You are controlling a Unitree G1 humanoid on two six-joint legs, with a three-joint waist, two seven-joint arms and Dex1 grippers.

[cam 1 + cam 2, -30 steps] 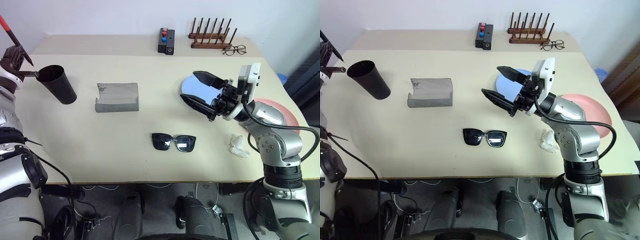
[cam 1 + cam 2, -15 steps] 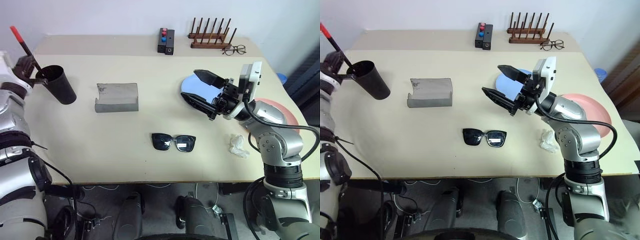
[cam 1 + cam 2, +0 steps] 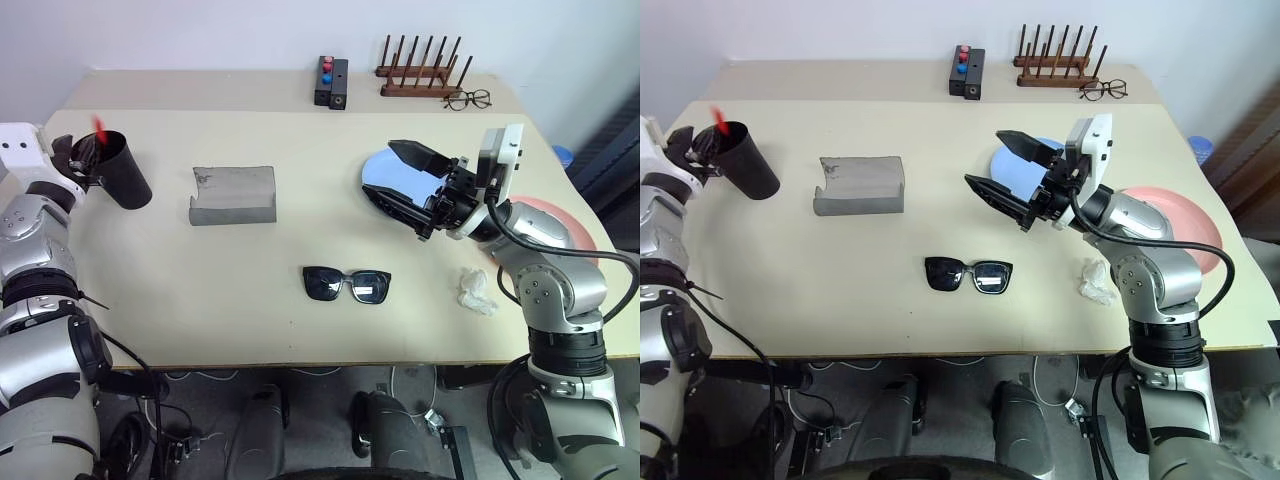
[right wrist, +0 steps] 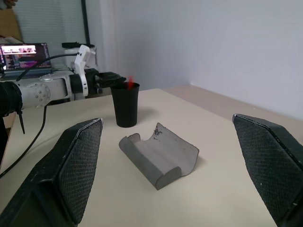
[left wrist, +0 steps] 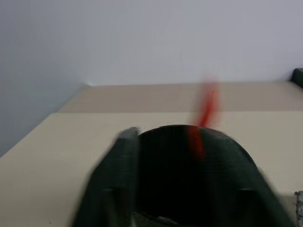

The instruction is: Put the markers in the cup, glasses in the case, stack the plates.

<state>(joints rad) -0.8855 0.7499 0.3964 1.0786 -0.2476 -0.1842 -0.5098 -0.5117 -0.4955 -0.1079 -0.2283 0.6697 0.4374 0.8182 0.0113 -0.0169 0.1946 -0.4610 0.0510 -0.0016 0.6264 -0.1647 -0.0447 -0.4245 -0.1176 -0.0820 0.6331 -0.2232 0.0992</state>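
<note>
Dark, smooth and tapered, the cup (image 3: 122, 170) stands on my matte beige desk (image 3: 250, 260) with the marker (image 3: 99, 128), red end up, inside it. My left pincer (image 3: 78, 158) sits at its rim, its opening unclear. My right pincer (image 3: 1003, 175) gapes wide, empty, above the glossy blue plate (image 3: 1018, 168).

On the table (image 3: 250, 300): one cup (image 3: 118, 170) with one marker (image 3: 99, 129) in it, one case (image 3: 234, 194), one pair of sunglasses (image 3: 347, 284), one pair of spectacles (image 3: 468, 99), two plates, blue (image 3: 1018, 163) and pink (image 3: 568, 226), one button box (image 3: 332, 82), one wooden rack (image 3: 420, 70), and one crumpled tissue (image 3: 477, 291).
</note>
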